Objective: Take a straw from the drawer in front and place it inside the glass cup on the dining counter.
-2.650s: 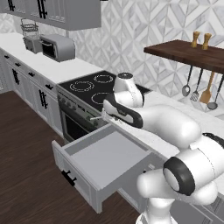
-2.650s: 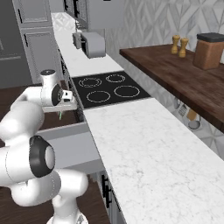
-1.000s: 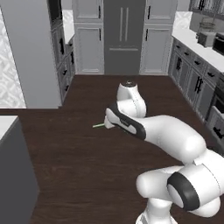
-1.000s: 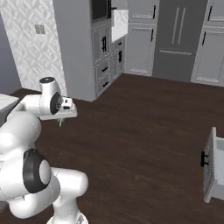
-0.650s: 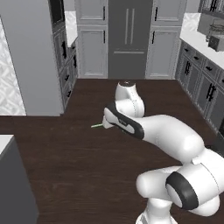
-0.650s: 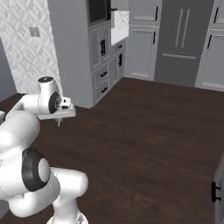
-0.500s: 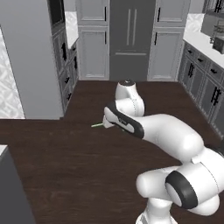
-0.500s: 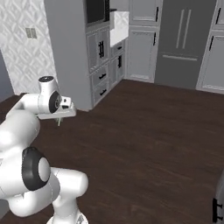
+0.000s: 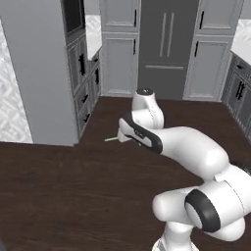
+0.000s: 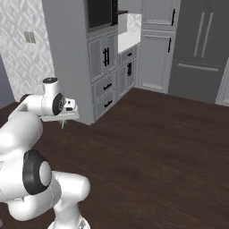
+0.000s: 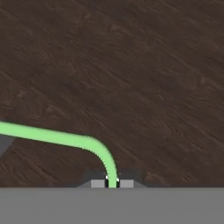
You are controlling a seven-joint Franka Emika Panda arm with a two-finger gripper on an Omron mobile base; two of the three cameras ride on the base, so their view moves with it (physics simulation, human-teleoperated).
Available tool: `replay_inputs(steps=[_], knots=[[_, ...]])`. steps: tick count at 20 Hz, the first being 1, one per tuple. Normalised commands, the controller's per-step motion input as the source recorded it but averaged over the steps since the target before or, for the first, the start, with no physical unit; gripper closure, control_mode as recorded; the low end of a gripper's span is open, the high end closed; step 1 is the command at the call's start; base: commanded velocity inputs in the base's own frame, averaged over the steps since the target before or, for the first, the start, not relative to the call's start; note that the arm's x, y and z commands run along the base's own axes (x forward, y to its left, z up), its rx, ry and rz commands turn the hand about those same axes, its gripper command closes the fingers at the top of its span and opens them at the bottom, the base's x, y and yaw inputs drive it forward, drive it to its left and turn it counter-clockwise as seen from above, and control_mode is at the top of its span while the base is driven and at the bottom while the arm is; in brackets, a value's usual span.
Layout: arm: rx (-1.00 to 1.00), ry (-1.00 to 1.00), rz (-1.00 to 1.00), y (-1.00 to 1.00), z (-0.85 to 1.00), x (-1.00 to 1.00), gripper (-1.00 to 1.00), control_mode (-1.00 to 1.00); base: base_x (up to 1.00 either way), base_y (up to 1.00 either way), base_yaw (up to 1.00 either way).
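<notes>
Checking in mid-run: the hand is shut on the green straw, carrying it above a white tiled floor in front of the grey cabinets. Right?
Not quite. The hand is shut on the straw, but the floor beneath it is dark brown wood, not white tile, as the hand view shows. The grey cabinets do stand ahead in the left base view.

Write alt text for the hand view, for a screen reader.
The gripper is shut on a pale green straw, which rises from between the fingertips, curves and runs off the left edge. Dark brown wood-plank floor lies behind it.
</notes>
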Motion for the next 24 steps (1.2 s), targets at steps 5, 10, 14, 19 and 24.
replay_inputs(steps=[5,10,14,19,24], knots=[[0.00,0.00,0.00,0.00,0.00,0.00,1.00,1.00,1.00,0.00,0.46],[0.00,0.00,0.00,0.00,0.00,0.00,1.00,1.00,1.00,0.00,0.55],[0.00,0.00,0.00,0.00,0.00,0.00,1.00,1.00,1.00,0.00,0.57],[0.00,0.00,0.00,0.00,0.00,0.00,1.00,1.00,1.00,0.00,0.56],[0.00,0.00,0.00,0.00,0.00,0.00,1.00,1.00,1.00,0.00,0.56]])
